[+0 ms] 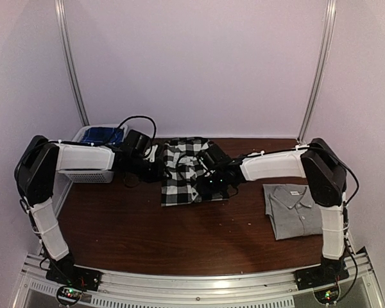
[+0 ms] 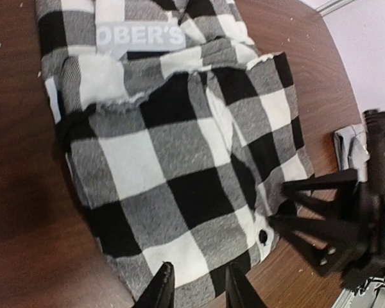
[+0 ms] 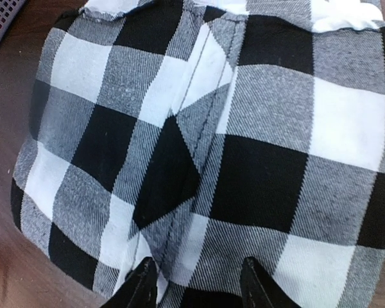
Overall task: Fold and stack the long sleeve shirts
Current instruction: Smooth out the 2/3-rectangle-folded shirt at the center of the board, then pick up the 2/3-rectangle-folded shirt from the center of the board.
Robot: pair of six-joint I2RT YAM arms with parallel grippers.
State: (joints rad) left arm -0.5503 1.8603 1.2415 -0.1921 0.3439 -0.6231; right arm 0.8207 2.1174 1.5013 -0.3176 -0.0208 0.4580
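Nearest the lens is the mounting rail carrying both of my arm bases, with the bare desk beyond it. At far left a slotted basket is partly covered by my left forearm. My left tool sits at the left edge of the flannel shirt, its jaws at a narrow gap with nothing visibly pinched. The flannel lies at the middle of the desk as a partly folded bundle, its long axis running from near to far and its lettered band clear of the frame edge. My right tool is over the flannel's right portion, its jaws moderately apart astride a seam. I cannot tell whether either tool's tips touch the cloth. The grey shirt lies folded well apart to the right, one edge hidden behind my right arm. I judge that stacking means moving the flannel rightward, and the right arm is nearer.
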